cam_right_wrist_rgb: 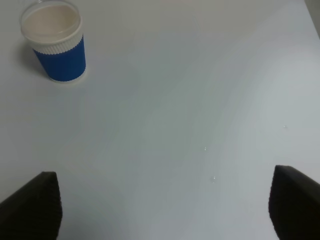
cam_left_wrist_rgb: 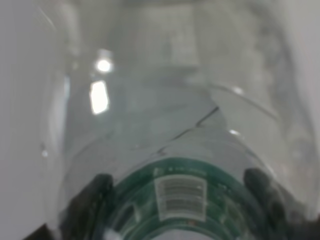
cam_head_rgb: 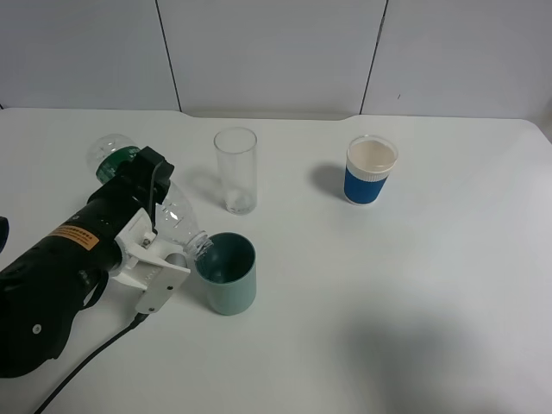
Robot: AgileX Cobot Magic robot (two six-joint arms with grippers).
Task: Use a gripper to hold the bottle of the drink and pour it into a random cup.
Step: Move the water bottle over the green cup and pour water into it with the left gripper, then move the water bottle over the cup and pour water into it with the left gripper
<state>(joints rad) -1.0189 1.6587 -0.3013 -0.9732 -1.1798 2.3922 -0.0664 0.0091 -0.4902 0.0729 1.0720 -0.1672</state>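
Observation:
The bottle [cam_head_rgb: 177,216], clear with a dark green label, lies tilted in my left gripper [cam_head_rgb: 153,250], which is shut on its body. Its open mouth rests right at the rim of the teal-green cup [cam_head_rgb: 226,274], which stands upright on the white table [cam_head_rgb: 414,293]. In the left wrist view the bottle [cam_left_wrist_rgb: 165,115] fills the picture, blurred, and a dark fingertip [cam_left_wrist_rgb: 95,192] shows on each side of the label. My right gripper [cam_right_wrist_rgb: 165,205] hangs open over bare table, its fingertips [cam_right_wrist_rgb: 35,202] wide apart; the exterior high view does not show it.
A tall clear glass [cam_head_rgb: 235,170] stands just behind the cup. A blue-and-white paper cup [cam_head_rgb: 371,171] [cam_right_wrist_rgb: 55,45] stands at the back right. A black cable [cam_head_rgb: 86,366] trails from the left gripper toward the front edge.

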